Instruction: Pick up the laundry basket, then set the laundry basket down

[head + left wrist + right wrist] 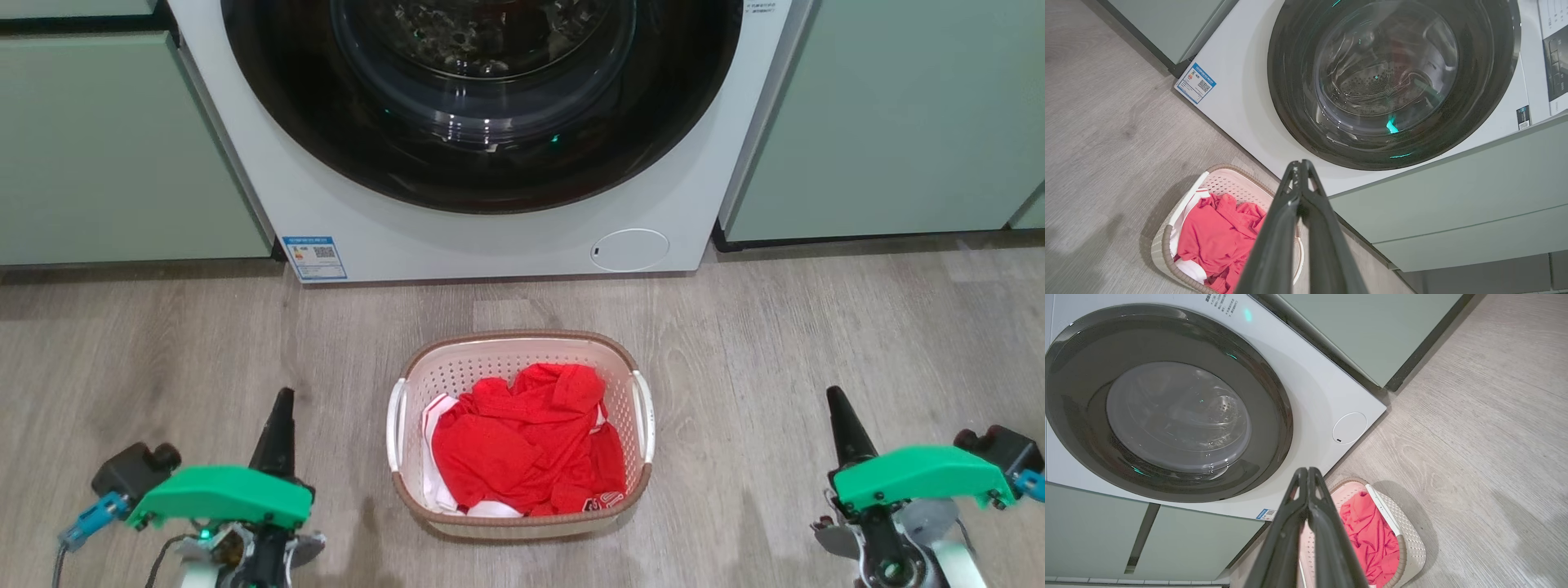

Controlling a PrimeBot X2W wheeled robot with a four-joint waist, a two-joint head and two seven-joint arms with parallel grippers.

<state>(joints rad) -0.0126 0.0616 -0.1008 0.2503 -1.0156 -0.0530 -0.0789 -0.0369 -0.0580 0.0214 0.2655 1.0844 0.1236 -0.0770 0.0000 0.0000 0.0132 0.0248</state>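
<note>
The laundry basket [490,359] stands on the wooden floor in front of the washing machine, cream with a brown rim and a white handle [397,423] on each side. Red clothing [522,445] lies bundled inside it. My left gripper [283,400] hangs at the lower left, well clear of the basket, fingers shut with nothing between them. My right gripper [834,398] hangs at the lower right, likewise apart and shut. The left wrist view shows the laundry basket [1167,245] left of the gripper [1301,164]. The right wrist view shows the laundry basket [1410,539] right of the gripper [1307,471].
A white front-loading washing machine [457,245] with a dark round door stands just behind the basket. Pale green cabinets [114,147] flank it on both sides. Grey wooden floor [775,343] spreads left and right of the basket.
</note>
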